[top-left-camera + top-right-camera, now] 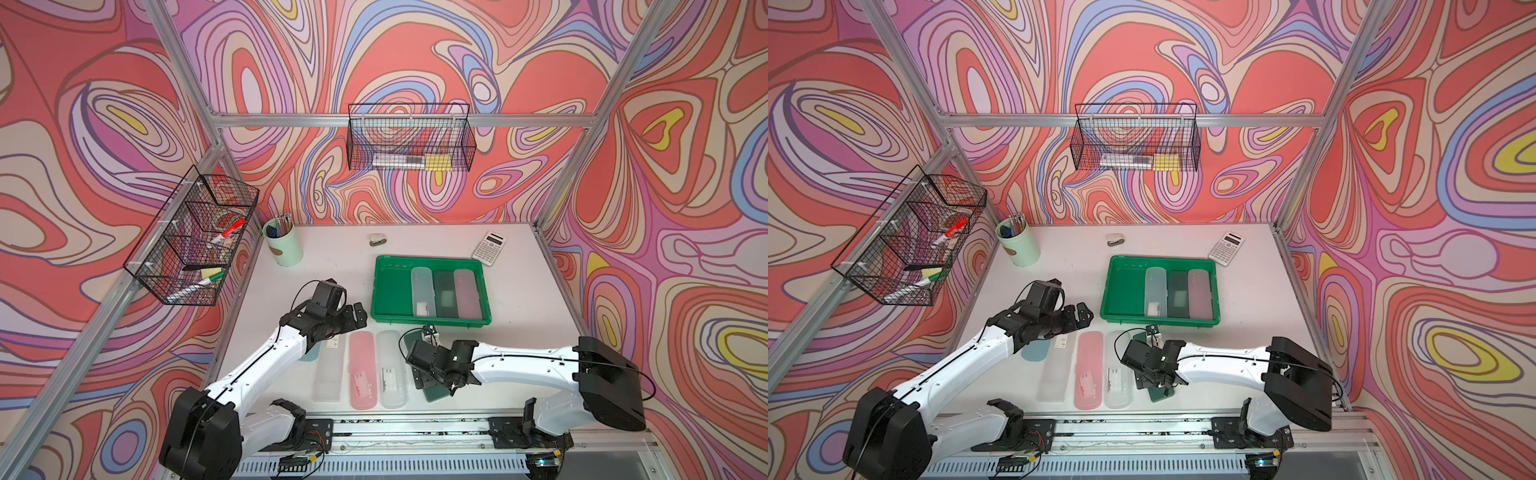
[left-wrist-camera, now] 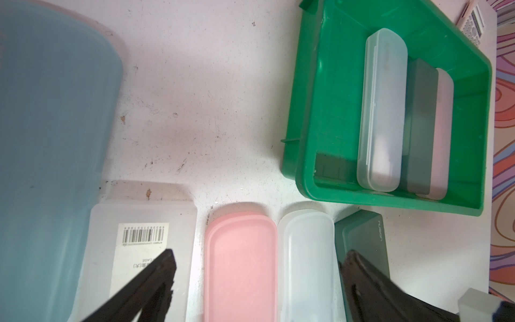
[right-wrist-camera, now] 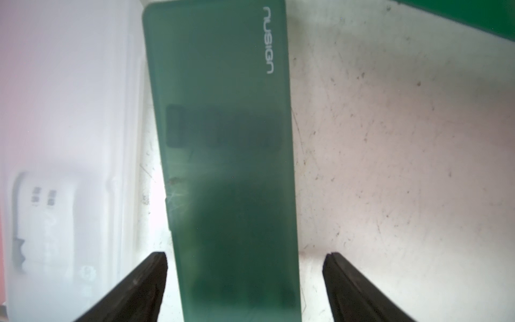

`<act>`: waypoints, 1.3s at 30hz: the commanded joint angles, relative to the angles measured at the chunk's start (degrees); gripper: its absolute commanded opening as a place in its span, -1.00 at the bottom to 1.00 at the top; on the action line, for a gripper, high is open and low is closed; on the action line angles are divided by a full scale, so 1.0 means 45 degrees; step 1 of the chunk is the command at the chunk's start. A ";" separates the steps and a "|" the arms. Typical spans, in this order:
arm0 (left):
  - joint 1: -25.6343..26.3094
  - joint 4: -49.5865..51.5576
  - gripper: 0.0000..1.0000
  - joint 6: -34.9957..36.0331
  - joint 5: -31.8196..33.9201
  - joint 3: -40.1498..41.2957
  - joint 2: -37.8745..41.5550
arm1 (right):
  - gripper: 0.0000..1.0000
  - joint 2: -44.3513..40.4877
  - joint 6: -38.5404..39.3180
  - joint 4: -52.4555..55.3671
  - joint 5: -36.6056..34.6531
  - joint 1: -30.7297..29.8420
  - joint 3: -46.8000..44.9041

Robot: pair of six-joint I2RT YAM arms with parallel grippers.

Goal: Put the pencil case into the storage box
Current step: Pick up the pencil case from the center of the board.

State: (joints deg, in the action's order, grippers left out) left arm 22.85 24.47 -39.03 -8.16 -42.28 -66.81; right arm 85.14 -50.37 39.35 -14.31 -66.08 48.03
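The green storage box [image 1: 390, 291] sits mid-table and holds three pencil cases side by side: clear [image 1: 423, 291], dark green [image 1: 446, 291] and mauve [image 1: 467, 291]. In front of it several more cases lie in a row, among them pink [image 1: 362, 370], clear [image 1: 390, 370] and a dark green pencil case [image 3: 223, 139]. My right gripper [image 3: 245, 255] is open and straddles that dark green case, with a gap at each finger. My left gripper [image 2: 259, 253] hangs open above the pink [image 2: 241, 264] and clear [image 2: 306, 264] cases, holding nothing.
A pale green pen cup [image 1: 284, 245] stands at the back left, a calculator [image 1: 489, 246] at the back right and a small grey item [image 1: 377, 240] behind the box. Black wire baskets hang on the left wall [image 1: 191, 237] and the back rail [image 1: 409, 141].
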 commanded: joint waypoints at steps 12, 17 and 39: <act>0.0039 0.0457 0.93 -0.0061 0.0150 -0.0091 0.0351 | 0.72 0.1711 0.0783 0.0445 -0.0494 -0.0489 0.0811; 0.0058 0.0707 0.93 -0.0021 0.0173 -0.0213 0.0508 | 0.58 0.1894 0.0719 0.0183 -0.0449 -0.0529 0.0684; 0.0329 0.3677 0.92 -0.0138 0.1038 -0.1994 0.3684 | -0.15 -0.0542 0.1923 0.1694 0.0042 -0.1408 0.1520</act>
State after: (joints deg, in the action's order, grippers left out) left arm 24.03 37.56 -39.70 -4.60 -48.40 -51.37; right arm 86.15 -43.46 45.63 -14.04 -71.88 52.62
